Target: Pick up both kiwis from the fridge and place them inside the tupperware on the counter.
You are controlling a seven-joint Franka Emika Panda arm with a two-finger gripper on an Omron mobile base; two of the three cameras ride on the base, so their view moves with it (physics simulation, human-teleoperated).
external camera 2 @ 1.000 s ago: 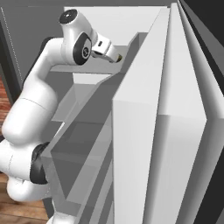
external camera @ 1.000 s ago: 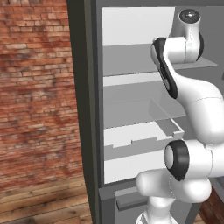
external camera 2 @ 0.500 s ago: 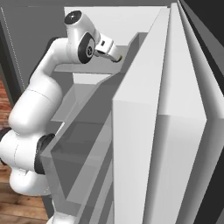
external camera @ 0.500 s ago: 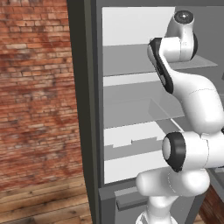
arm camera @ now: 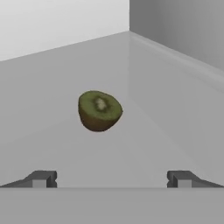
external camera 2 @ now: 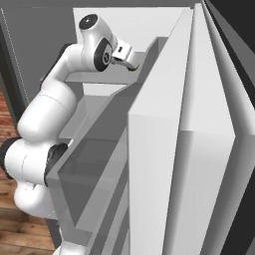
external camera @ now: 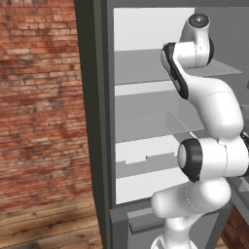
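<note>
- Left base view: the white arm rises in front of the open fridge and reaches in over an upper grey shelf; the hand itself is hidden behind the arm's upper joint.
- Right base view: the arm bends into the top of the fridge beside the open door, the gripper over the upper shelf.
- Hand view: a halved kiwi, green cut face up, lies on the shelf near its back corner. The jaws stand wide apart, empty, their fingertips short of the fruit.
</note>
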